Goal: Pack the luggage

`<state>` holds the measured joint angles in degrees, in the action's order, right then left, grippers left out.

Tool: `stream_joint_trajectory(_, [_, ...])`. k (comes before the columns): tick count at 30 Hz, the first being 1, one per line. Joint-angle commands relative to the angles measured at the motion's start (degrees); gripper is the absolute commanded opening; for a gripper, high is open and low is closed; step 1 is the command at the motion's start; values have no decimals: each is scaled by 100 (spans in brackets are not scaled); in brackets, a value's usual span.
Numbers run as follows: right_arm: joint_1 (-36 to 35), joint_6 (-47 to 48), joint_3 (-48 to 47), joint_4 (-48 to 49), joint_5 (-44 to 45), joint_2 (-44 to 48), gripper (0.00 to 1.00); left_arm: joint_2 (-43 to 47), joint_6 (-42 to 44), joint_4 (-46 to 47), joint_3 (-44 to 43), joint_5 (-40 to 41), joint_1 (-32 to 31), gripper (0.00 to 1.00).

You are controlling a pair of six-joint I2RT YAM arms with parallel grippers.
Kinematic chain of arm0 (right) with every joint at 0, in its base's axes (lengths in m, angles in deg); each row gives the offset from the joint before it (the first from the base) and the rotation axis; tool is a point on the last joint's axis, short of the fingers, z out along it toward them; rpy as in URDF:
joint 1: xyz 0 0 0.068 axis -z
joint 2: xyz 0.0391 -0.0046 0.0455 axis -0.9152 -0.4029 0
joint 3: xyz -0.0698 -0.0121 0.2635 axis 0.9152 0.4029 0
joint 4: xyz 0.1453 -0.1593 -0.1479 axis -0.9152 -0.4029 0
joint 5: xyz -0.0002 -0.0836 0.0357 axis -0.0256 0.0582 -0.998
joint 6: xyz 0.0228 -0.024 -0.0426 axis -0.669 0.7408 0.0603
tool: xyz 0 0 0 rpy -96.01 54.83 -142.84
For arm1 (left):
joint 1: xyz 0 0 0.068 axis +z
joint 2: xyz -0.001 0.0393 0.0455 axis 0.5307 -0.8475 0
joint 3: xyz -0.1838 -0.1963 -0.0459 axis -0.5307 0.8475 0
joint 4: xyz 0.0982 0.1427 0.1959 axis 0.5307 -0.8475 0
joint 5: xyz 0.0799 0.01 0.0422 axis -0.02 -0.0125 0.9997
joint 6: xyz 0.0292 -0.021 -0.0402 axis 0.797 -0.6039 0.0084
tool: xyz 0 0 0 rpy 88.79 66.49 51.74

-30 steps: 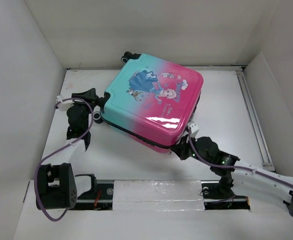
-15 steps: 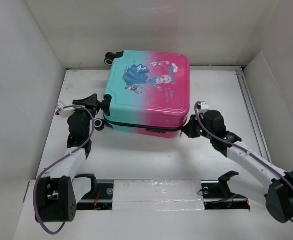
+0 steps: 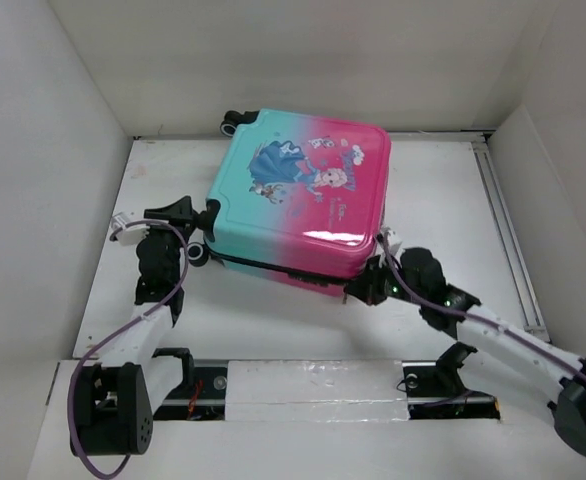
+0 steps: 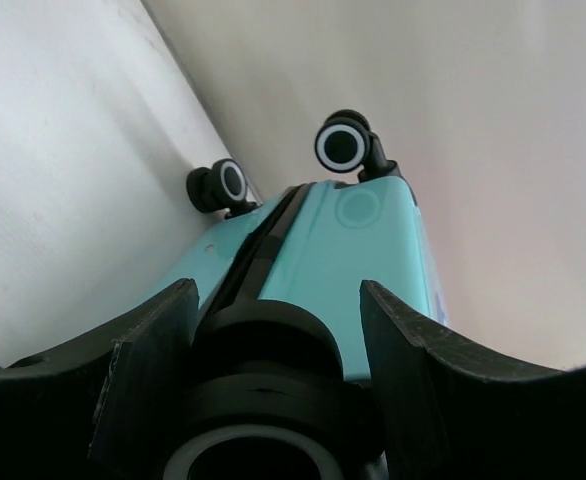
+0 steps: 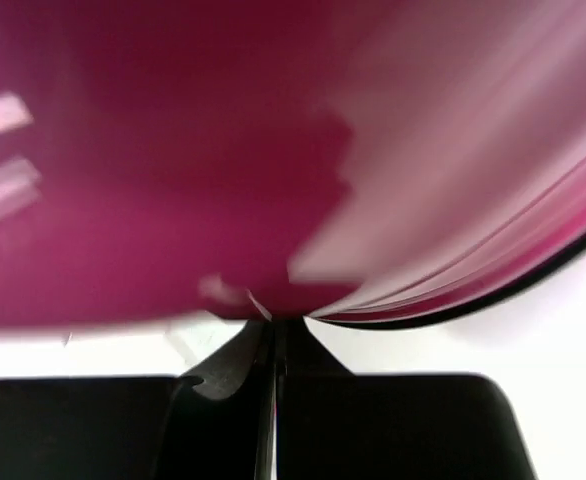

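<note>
- pink-teal luggage (image 3: 301, 195) closed, lying flat
- left gripper (image 4: 273, 345) spread wide around a wheel (image 4: 258, 400)
- right gripper (image 5: 273, 335) pressed closed, tips at pink shell

The luggage (image 3: 303, 205) fades from teal at frame left to pink at frame right, with a cartoon princess in a blue dress printed near its top centre and black trim along its seam. Its wheels (image 4: 345, 146) are black with white rings. The counter (image 3: 433, 190) and surrounding walls are white. Both arms are white with black joints; the left tool (image 3: 195, 215) and right tool (image 3: 365, 288) are black.
</note>
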<state>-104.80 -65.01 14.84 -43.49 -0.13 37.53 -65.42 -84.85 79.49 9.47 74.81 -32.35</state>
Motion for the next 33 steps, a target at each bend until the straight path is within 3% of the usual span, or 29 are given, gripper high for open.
stream_joint_trajectory(1, [69,326,-1333,854,-131,-974,0,231,169,521,82,-992,-549,0])
stream_joint_trajectory(6, [-46,274,-2011,1224,820,-1635,0,135,319,521,20,-746,-1541,0])
stream_joint_trajectory(12, [-186,326,-1496,1277,2261,-977,0,-76,381,827,46,-500,-2413,0])
stream_joint_trajectory(14, [-273,134,-1231,1495,2325,-907,0,-129,329,968,99,-499,-2773,0])
stream_joint_trajectory(16, [-441,11,-818,2390,1861,-1098,0,-287,328,969,20,-499,-3098,0])
stream_joint_trajectory(18, [-616,-43,-817,2856,1544,-1686,0,-288,328,1056,-50,-447,-3300,0])
stream_joint_trajectory(22, [-1510,10,-1387,3034,1236,-2495,0,-480,460,1040,-426,-324,-4125,0])
stream_joint_trajectory(28, [-2058,-191,-1450,3508,1173,-2971,0,-542,487,1048,-726,-446,-4506,0])
stream_joint_trajectory(33, [-2111,-61,-1222,2922,1908,-2349,0,-411,750,345,-1201,-700,-4558,0])
